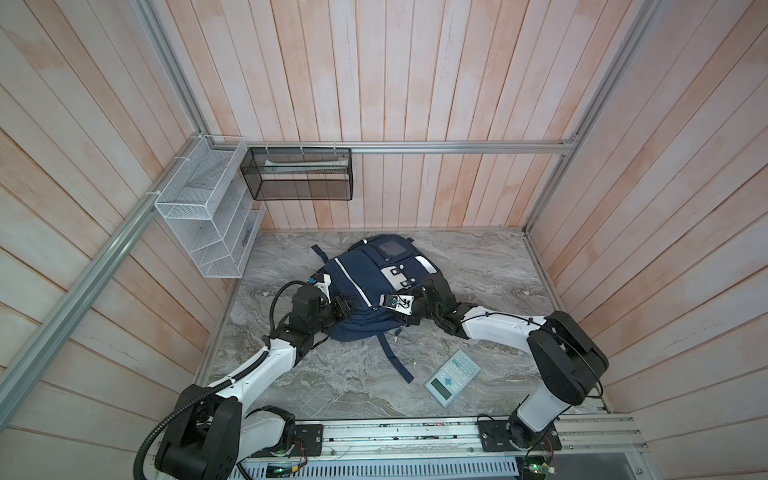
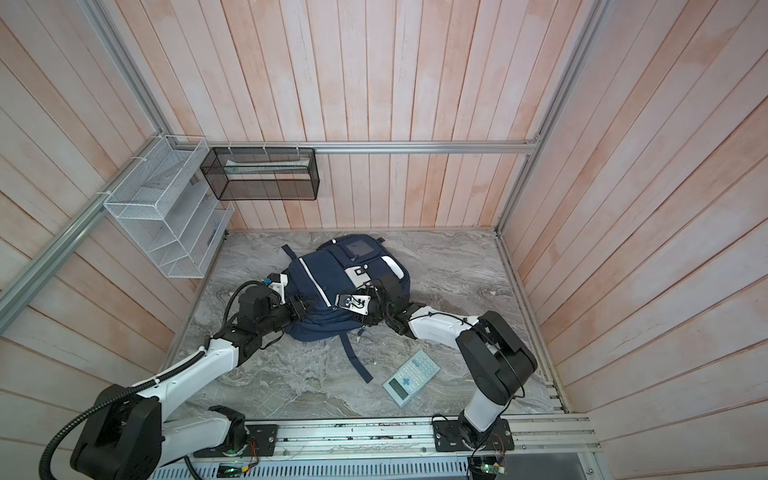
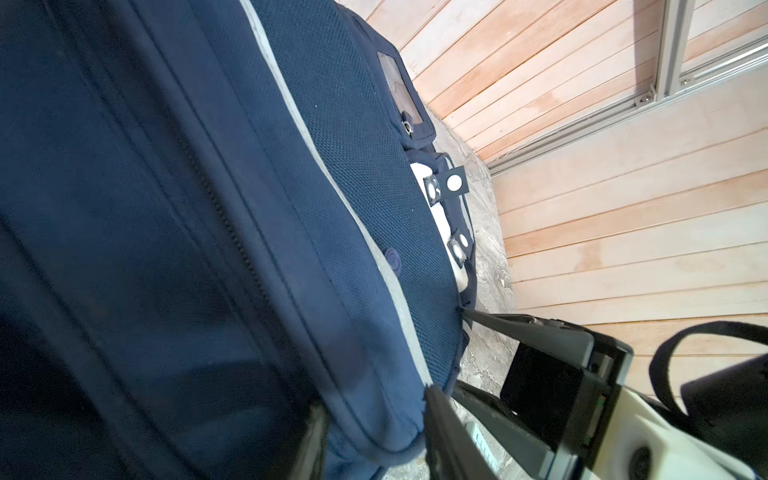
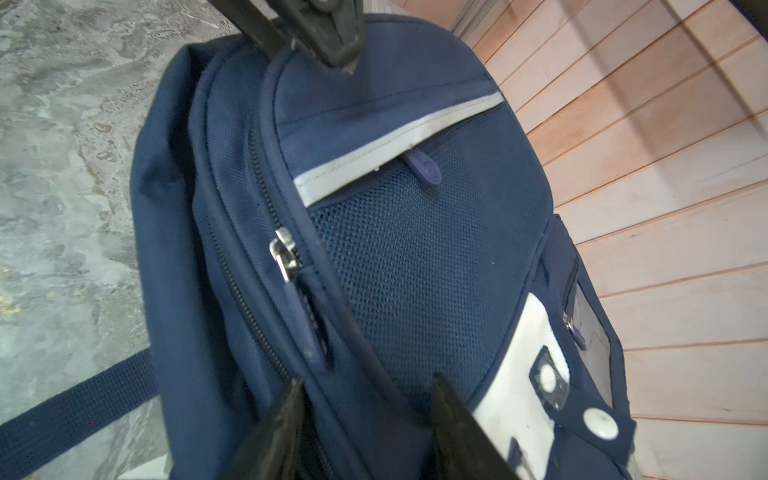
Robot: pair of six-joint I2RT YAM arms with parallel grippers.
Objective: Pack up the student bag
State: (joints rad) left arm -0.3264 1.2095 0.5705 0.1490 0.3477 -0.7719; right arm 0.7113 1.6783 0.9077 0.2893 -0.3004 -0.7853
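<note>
The student bag [image 1: 361,274] [image 2: 328,270], navy with white stripes and a white button patch, lies flat in the middle of the marble table in both top views. At its near-left corner, my left gripper [image 1: 352,309] [image 2: 309,307] [image 3: 374,428] is shut on the rolled edge of the fabric. From the right, my right gripper [image 1: 392,313] [image 2: 351,313] [image 4: 365,395] is part open over the pocket seam beside the main zip. The metal zip slider [image 4: 282,253] sits just ahead of its fingers. A left finger [image 4: 328,37] shows at the bag's far end in the right wrist view.
A pale blue calculator [image 1: 453,377] [image 2: 411,377] lies on the table [image 1: 332,386] near the front right. A loose bag strap [image 1: 392,357] trails toward it. A white wire rack [image 1: 203,208] and a black mesh basket [image 1: 299,174] hang on the back-left walls.
</note>
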